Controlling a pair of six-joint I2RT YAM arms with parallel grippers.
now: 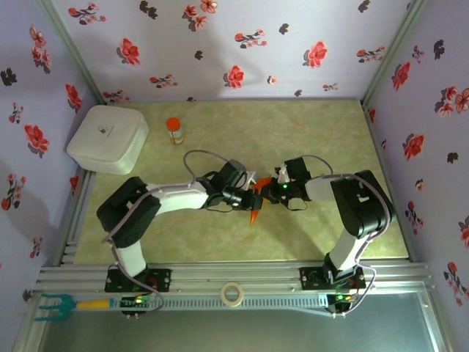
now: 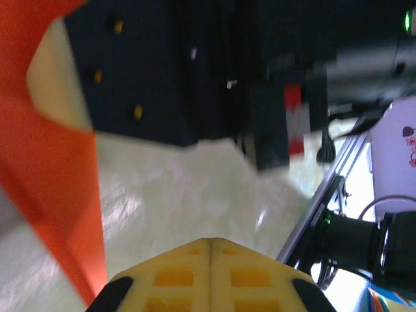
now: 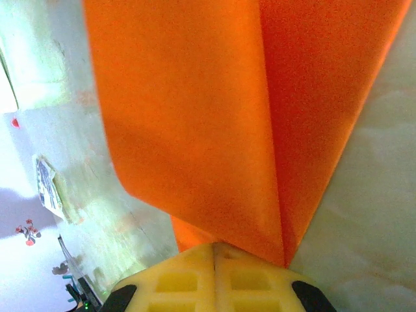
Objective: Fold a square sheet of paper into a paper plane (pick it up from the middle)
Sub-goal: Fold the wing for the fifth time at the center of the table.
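Observation:
The square sheet of paper is bright orange and folded into a pointed wedge with a long crease, held above the table's middle between the two arms. My right gripper is shut on its near edge, and the paper fans out ahead of the yellow fingers. In the top view the right gripper sits just right of the paper. My left gripper is shut with nothing between its yellow fingers. The paper hangs to its left, apart from it. From above, the left gripper is close beside the paper.
A white square box stands at the back left, with a small orange-capped bottle beside it. A tape roll and a green-and-yellow tool lie on the front rail. Flowered walls close in three sides.

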